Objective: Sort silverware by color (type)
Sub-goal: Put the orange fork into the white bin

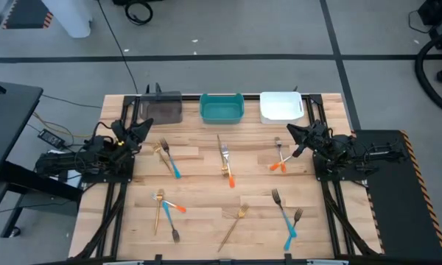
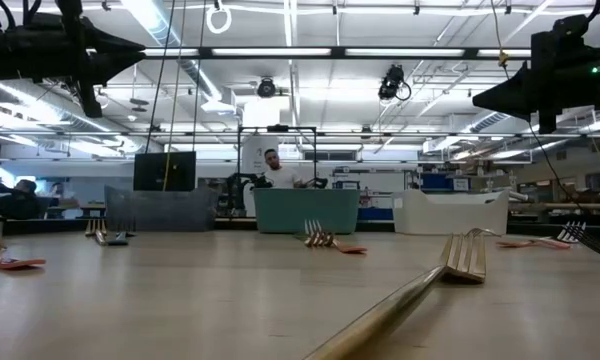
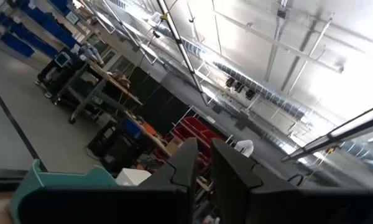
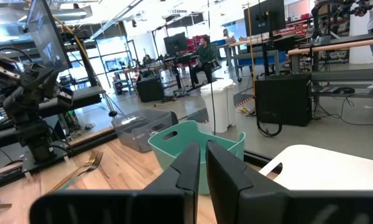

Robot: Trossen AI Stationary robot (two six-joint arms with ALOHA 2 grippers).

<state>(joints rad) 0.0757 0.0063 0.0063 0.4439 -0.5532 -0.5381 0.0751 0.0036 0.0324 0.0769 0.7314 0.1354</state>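
The silverware lies scattered flat on the wooden table [image 1: 206,184]. There is a gold and blue pair [image 1: 167,156] at the left and a gold and orange pair [image 1: 225,163] in the middle. An orange-handled pair [image 1: 280,158] lies at the right. A mixed cluster [image 1: 164,210], a gold fork [image 1: 236,224] and two blue-handled forks [image 1: 286,213] lie nearer the front edge. My left gripper [image 1: 144,129] hangs raised over the table's left edge, and my right gripper [image 1: 293,132] hangs over its right edge. The left is slightly open and the right is shut; both hold nothing and stand clear of every utensil.
Three bins stand in a row along the far edge: a dark grey one [image 1: 164,109], a teal one [image 1: 222,107] and a white one [image 1: 281,106]. In the low view the gold fork [image 2: 430,285] lies close in the foreground. People sit in the room beyond the table.
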